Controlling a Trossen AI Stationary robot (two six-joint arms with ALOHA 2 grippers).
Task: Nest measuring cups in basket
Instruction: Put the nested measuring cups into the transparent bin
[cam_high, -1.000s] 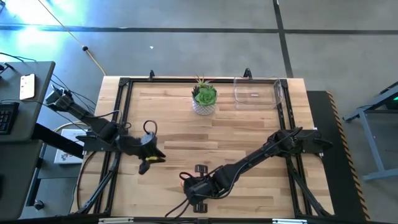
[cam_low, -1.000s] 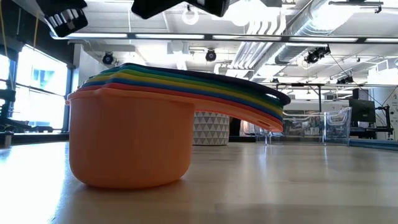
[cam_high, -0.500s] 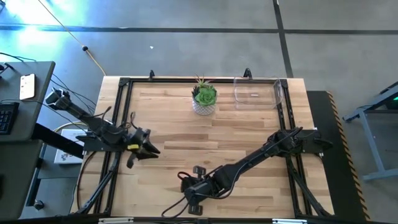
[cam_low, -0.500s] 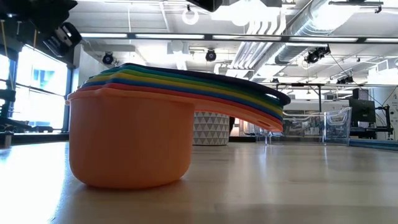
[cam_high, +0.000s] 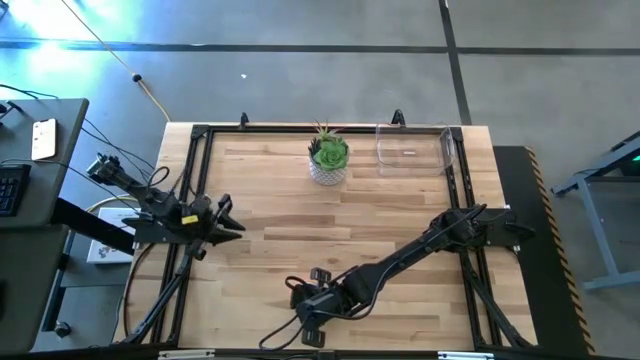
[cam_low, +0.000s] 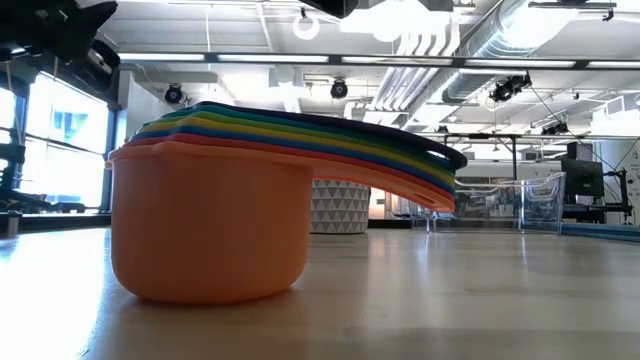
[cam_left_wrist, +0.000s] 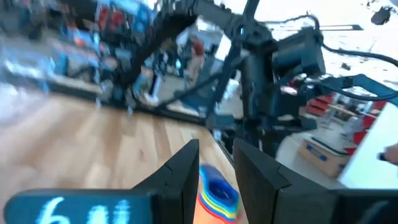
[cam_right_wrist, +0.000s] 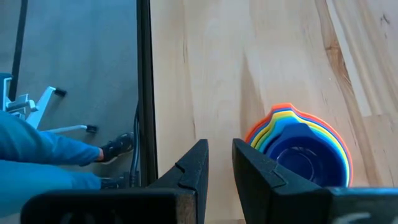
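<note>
The measuring cups (cam_low: 210, 215) sit nested in one stack on the table near its front edge, orange outermost and blue (cam_right_wrist: 301, 158) innermost, with the handles (cam_low: 400, 165) fanned to one side. My right gripper (cam_right_wrist: 221, 152) hovers just above and beside the stack, open by a narrow gap with nothing in it. In the high view my right gripper (cam_high: 305, 300) covers most of the stack. My left gripper (cam_high: 225, 222) is at the table's left edge, pointing level toward the right, open and empty. The clear basket (cam_high: 413, 148) stands at the far right.
A white pot with a green plant (cam_high: 328, 160) stands at the far middle, left of the basket. A black frame rail (cam_right_wrist: 143, 93) runs along the table's edge close to the cups. Bare wood lies between the cups and the basket.
My left gripper has drawn back from the table's middle toward the left edge, tipping from pointing down to pointing level. The stack of cups has stayed where it was.
</note>
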